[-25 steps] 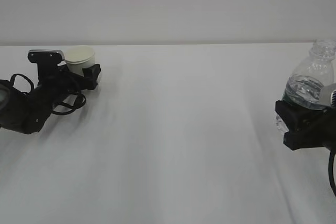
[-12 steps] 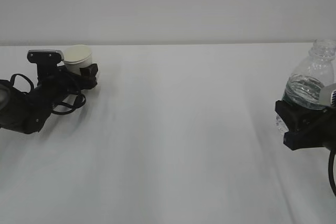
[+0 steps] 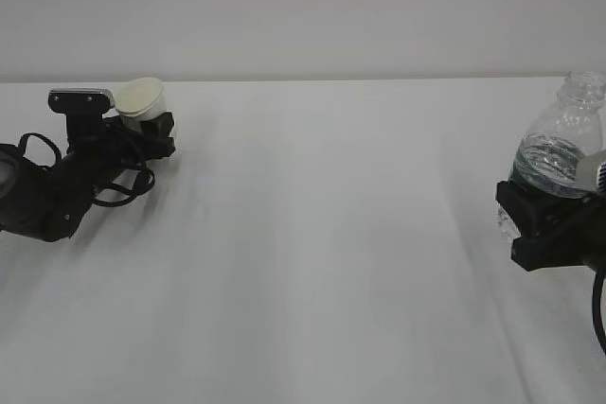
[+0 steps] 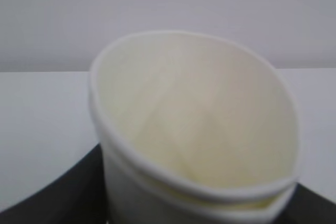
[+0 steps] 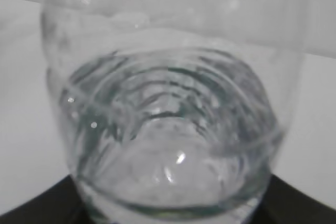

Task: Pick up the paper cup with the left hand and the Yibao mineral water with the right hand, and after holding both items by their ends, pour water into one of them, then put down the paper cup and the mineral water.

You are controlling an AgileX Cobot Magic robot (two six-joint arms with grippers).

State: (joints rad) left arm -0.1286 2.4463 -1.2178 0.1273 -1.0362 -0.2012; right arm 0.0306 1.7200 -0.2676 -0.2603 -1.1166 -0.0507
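The paper cup, white with a cream inside, stands at the far left of the table, tipped toward the left. My left gripper lies low on the table and is shut on the cup's lower part. In the left wrist view the cup fills the frame, its rim squeezed into an oval with a crease at the lower right. The Yibao mineral water, clear, capless and part full, stands upright at the right edge. My right gripper is shut on its lower body. The bottle fills the right wrist view, dark fingers at the bottom corners.
The white table stretches between the two arms, with a plain pale wall behind it. Loose black cables loop beside the left arm. The right arm runs out of the exterior view at the right edge.
My left gripper's fingers have closed in on the paper cup, which has tipped to the left and shifted slightly left. The right gripper and the bottle have not moved.
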